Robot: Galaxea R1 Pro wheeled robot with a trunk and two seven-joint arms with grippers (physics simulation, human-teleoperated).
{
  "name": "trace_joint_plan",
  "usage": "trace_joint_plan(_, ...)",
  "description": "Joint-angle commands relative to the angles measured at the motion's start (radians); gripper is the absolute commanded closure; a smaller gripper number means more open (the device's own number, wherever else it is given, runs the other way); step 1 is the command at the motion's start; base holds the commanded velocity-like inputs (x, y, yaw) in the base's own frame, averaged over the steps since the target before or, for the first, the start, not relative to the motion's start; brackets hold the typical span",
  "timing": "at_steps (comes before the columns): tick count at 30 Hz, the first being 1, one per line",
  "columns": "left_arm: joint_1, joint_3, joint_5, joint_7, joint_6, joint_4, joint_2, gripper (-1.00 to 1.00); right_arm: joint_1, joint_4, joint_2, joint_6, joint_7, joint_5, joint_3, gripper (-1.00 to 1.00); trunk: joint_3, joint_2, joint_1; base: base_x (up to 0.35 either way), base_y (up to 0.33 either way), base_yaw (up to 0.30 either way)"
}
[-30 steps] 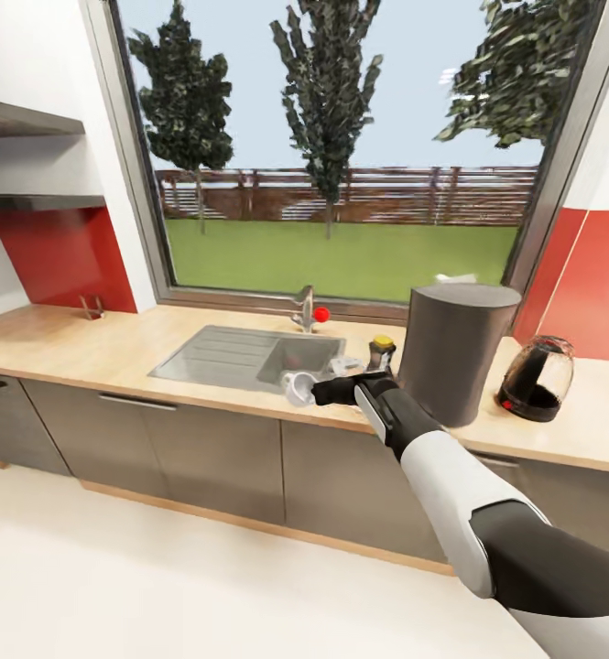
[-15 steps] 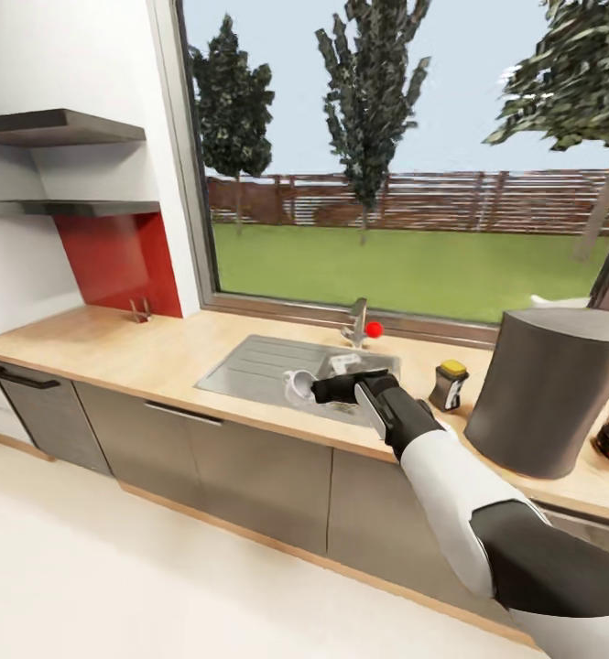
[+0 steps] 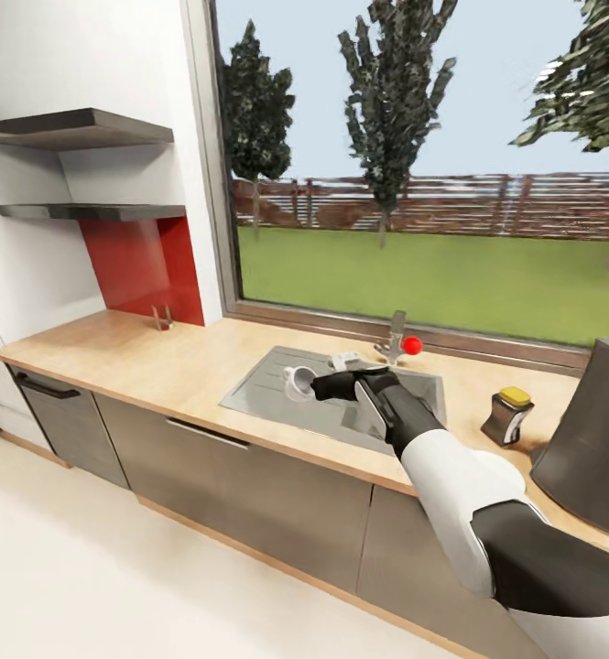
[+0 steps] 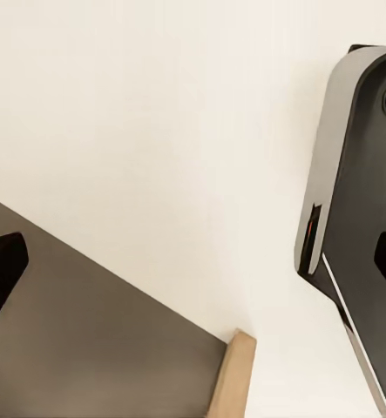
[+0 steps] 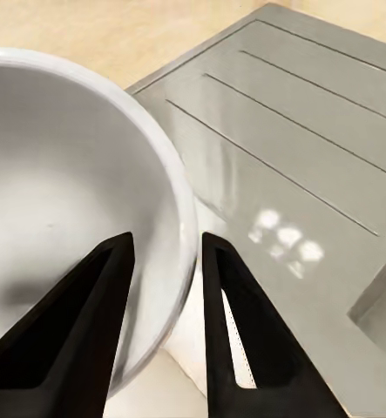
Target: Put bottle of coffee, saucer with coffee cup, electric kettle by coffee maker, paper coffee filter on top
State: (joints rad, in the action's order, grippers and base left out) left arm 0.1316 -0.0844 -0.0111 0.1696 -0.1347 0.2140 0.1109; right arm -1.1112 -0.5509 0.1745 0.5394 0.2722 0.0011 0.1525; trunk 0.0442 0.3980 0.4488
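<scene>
Panning left, the head camera pushes the coffee maker (image 3: 590,439) to the frame edge; the right claw (image 3: 315,388) carries the coffee cup (image 3: 298,382) above the sink (image 3: 277,389). Right wrist: fingers (image 5: 232,331) pinch its rim. Next, probably, find the saucer.

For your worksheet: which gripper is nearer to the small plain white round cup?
Right. The right gripper pinches the small plain white round cup's rim over the sink; the left gripper hangs low beside dark cabinet fronts.
</scene>
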Motion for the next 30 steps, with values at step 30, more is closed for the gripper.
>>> trace_joint_plan(30,0.000,-0.005,-0.001,-0.001,-0.002,0.001,0.000,-1.00,-0.001,-0.001,0.000,0.005,0.004,-0.001,-0.001,1.00,-0.017,0.002,0.001,0.171,0.266,-0.147)
